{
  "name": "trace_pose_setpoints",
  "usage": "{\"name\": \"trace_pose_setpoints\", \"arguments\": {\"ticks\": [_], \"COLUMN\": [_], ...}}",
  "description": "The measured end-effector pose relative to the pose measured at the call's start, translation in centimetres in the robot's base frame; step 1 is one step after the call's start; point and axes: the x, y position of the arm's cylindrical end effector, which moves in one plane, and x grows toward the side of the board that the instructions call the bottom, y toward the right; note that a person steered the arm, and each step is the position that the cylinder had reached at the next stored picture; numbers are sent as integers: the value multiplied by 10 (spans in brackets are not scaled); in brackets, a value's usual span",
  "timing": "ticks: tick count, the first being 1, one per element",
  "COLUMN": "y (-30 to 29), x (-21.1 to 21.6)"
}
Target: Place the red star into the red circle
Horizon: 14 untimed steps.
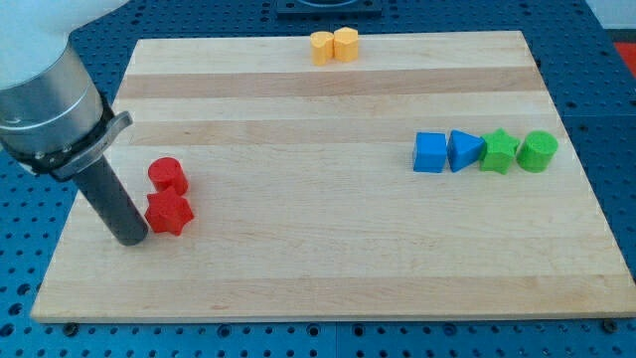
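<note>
Red star (169,213) sits at the tabletop's (328,259) left, just below the red circle (168,176), almost touching it. My tip (132,239) rests against the star's left side; no pincer exists here. Better to move beneath the star and nudge upward gently. Pale wood tabletop, blue perforated base (616,109) around.

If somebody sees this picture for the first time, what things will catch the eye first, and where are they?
First comes the big dark rod at the view's left, with my tip right beside the red star, on its left; the red circle sits just above the star. Next is the row at the right: blue cube, blue triangle, green star, green circle. Two yellow blocks sit together at the top edge.
</note>
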Motion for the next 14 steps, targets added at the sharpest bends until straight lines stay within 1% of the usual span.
{"name": "trace_pose_setpoints", "arguments": {"ticks": [2,3,4,5,6,7,8,9,10,11,12,13,14], "y": [1,21,47,55,55,41,3,-21,-13,21,51,58,58], "x": [29,29,9,-8,-3,13,13,5,-17,-39,-42,-36,-13]}}
